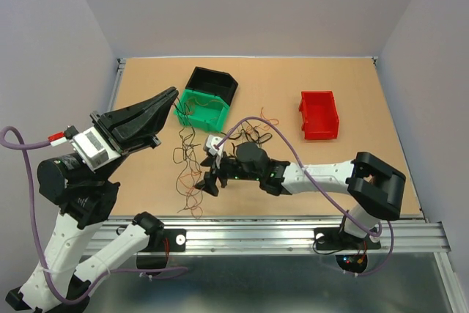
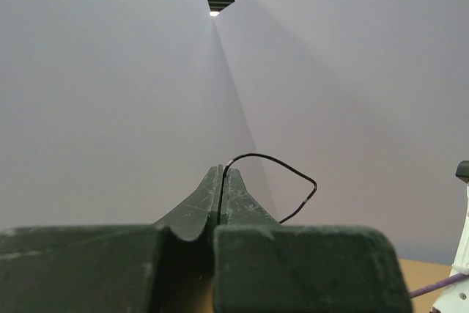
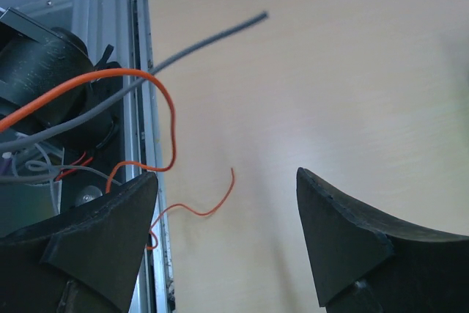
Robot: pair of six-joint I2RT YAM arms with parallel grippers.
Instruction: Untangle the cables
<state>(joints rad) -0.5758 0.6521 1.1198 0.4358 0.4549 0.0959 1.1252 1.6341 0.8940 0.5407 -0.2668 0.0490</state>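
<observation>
The cables (image 1: 189, 172) are thin black, orange-red and brown wires hanging in loose loops from my left gripper, left of my right gripper. More of them curl behind it (image 1: 256, 130). My left gripper (image 1: 173, 94) is raised near the green bin and shut on a black wire (image 2: 293, 174), which loops out of its tips (image 2: 221, 170). My right gripper (image 1: 209, 181) is open and low over the table. In its wrist view (image 3: 227, 188) a thin orange wire (image 3: 212, 207) lies between the fingers and a thicker orange one (image 3: 167, 111) arches at the left.
A green bin (image 1: 192, 116) with a black bin (image 1: 214, 78) behind it stands at the back centre-left. A red bin (image 1: 319, 124) stands at the right. A metal rail (image 1: 278, 236) runs along the near edge. Thick purple arm cables (image 1: 308, 174) cross the arms.
</observation>
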